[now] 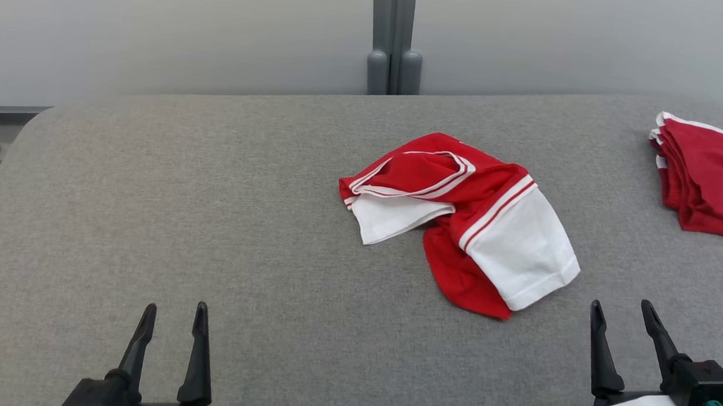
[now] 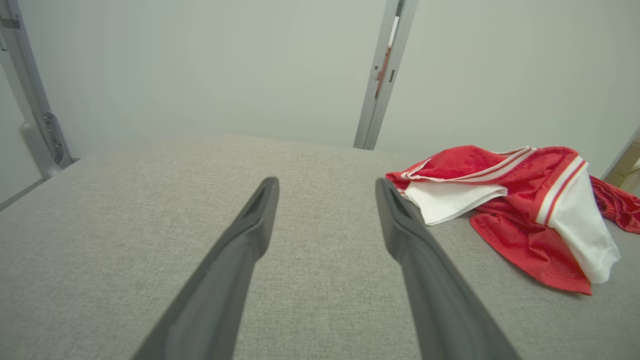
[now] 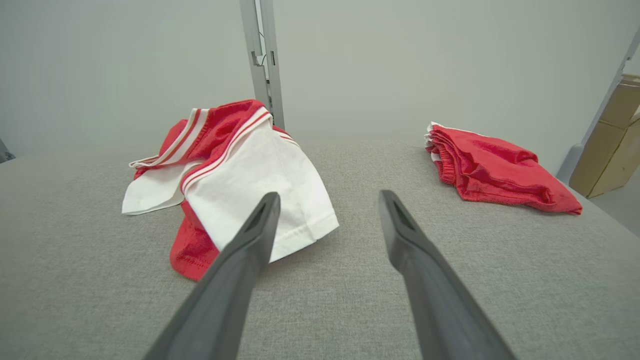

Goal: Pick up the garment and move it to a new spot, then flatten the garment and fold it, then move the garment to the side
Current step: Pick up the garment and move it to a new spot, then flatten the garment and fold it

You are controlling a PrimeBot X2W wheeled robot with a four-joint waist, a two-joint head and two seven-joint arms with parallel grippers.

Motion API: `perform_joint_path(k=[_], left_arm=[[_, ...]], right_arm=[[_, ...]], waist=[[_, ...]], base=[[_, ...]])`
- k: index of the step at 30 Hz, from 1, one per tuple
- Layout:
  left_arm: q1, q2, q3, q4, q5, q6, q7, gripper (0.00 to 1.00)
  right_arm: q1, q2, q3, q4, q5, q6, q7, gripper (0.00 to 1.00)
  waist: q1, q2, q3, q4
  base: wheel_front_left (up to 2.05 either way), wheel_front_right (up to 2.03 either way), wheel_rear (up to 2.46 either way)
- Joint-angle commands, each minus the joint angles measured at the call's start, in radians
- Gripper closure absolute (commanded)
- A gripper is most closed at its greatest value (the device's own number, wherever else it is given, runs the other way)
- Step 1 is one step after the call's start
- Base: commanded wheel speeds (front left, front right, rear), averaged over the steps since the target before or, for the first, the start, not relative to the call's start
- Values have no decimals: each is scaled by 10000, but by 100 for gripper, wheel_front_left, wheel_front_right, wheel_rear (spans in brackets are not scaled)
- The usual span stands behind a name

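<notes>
A crumpled red and white garment (image 1: pixel 461 218) lies in a heap on the grey padded table (image 1: pixel 210 219), right of centre. The left wrist view shows the garment (image 2: pixel 510 210) off to the right, and the right wrist view has the garment (image 3: pixel 235 180) ahead on the left. My left gripper (image 1: pixel 174 318) hovers near the front edge at lower left, open and empty, well clear of the cloth. My right gripper (image 1: pixel 622 316) stands open at lower right, just in front of the garment's white sleeve, not touching it. Between the open left gripper (image 2: pixel 326 200) fingers is bare table.
A stack of folded red garments (image 1: pixel 711 177) sits at the table's far right edge, the same stack (image 3: pixel 495 170) lying ahead on the right in the right wrist view. A grey post (image 1: pixel 392 35) stands behind the table against a pale wall. Cardboard boxes (image 3: pixel 612 135) stand beyond the right edge.
</notes>
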Motion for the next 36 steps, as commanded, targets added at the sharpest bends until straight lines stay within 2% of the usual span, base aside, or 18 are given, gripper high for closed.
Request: perform_joint_path(k=[1,7,13,24,36], left_arm=[[351,-56,251,-62,286,-164,1,0],[957,-275,1153,-198,899,-693,1,0],[972,-352,1474,-36,1139,-994,1,0],[708,-381,1214,289,1119,-1168,0,0],[563,-383,1043,363,968,-1173,0,0]], right_arm=[[146,-17,-17,55,-23,-19,-26,0],[176,-17,74,404,-12,-19,-24,0],[194,-18,155,630,40,-19,-24,0],[53,-18,292,756,59,-19,-24,0],[-280,-20,261,751,103,-19,-24,0]], waist=[[1,-1,-521,635],[1,-1,-655,868],[1,-1,-706,952],[1,-1,-659,723],[1,-1,-508,637]], base=[[0,0,0],[0,0,0],[0,0,0],[0,0,0],[0,0,0]])
